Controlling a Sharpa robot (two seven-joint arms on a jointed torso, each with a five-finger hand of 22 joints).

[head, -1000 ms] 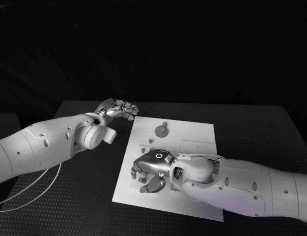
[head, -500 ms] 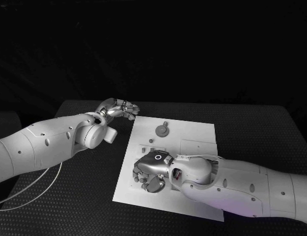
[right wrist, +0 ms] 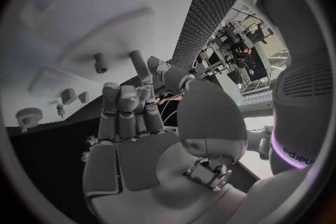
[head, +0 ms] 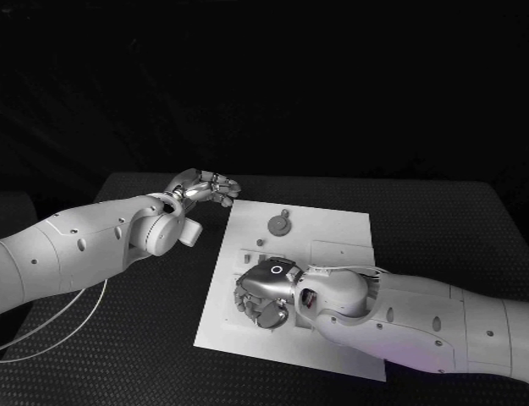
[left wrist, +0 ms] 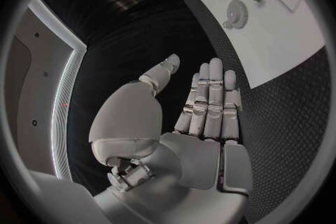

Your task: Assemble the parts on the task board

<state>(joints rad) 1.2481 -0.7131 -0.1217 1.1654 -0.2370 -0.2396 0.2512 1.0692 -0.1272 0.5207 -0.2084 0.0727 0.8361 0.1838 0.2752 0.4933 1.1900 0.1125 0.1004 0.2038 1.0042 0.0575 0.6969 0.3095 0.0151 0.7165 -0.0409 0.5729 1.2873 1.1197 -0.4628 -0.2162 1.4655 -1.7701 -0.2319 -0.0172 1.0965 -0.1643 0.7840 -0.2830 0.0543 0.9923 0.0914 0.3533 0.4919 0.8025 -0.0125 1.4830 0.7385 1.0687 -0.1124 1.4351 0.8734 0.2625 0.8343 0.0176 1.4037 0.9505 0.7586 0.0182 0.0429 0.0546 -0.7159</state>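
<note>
Now hovering: R hand point(head: 264, 294) low over task board point(head: 338, 233) near its left edge, fingers curled, holding a peg; L hand point(head: 203, 188) off board's far-left corner, spread, holding nothing.

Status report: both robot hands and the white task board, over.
Left robot hand open, off board. Right robot hand over white task board, holding a peg. Round gear part lying untouched. Nothing blocking.

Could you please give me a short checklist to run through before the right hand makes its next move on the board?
1. Task board lies flat on the table: ok.
2. Right hand is over the board's near left part: ok.
3. Right hand holds a part: ok.
4. Left hand is off the board, past its far left corner: ok.
5. Left hand empty, fingers straight: ok.
6. Round gear part sits clear of both hands: ok.
</note>
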